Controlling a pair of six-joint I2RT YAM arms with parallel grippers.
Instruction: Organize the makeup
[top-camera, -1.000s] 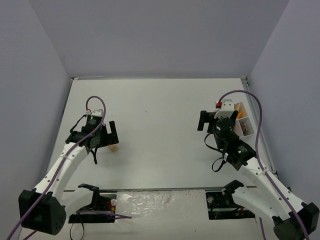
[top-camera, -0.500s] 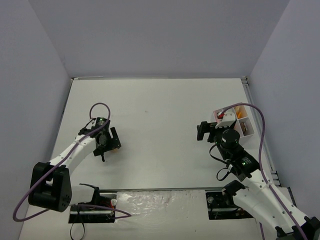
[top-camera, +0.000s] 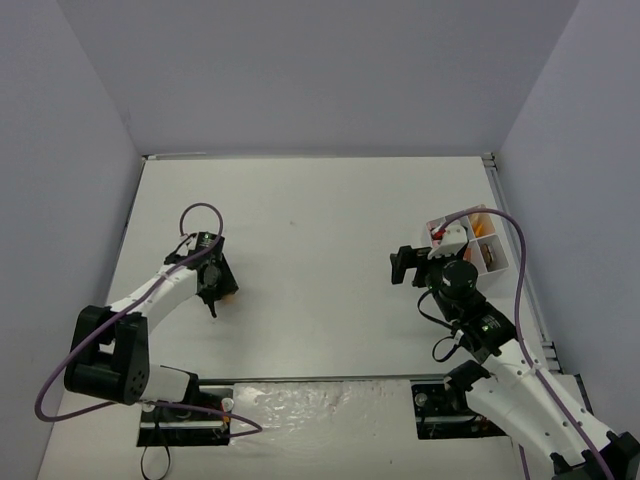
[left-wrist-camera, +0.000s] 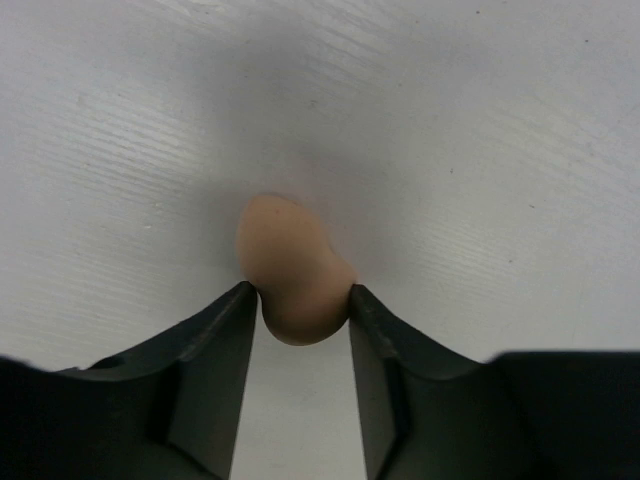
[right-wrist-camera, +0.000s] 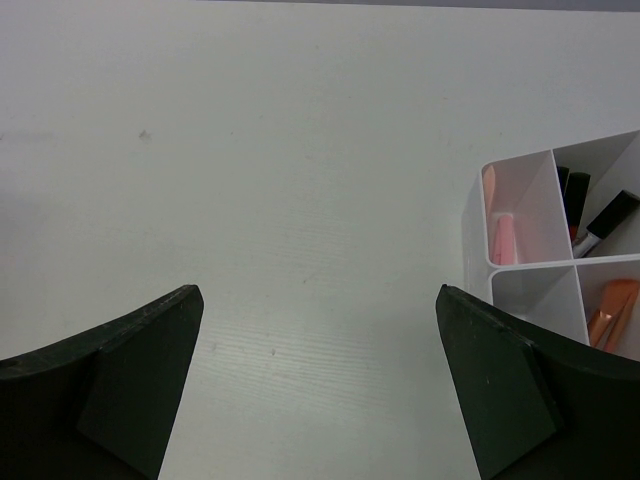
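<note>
A beige sponge (left-wrist-camera: 293, 268) lies on the white table at the left; in the top view only its edge (top-camera: 232, 295) peeks out beside my left gripper (top-camera: 215, 284). Both fingertips of the left gripper (left-wrist-camera: 300, 293) press against the sponge's near end, shut on it. My right gripper (right-wrist-camera: 318, 290) hangs open over bare table with nothing between its fingers; in the top view this gripper (top-camera: 424, 260) sits just left of the white tray (top-camera: 498, 262). Other makeup shows inside the tray: a pink tube (right-wrist-camera: 503, 238), dark sticks (right-wrist-camera: 574, 196) and an orange piece (right-wrist-camera: 611, 310).
The tray's curved corner wall (right-wrist-camera: 475, 225) stands just right of the right gripper's right finger. Grey walls enclose the table on three sides. Both arm bases and their purple cables sit at the near edge.
The left gripper has come down over the sponge and its jaws have gone from wide open to closed on it. The right arm has drawn slightly left and nearer, still open.
</note>
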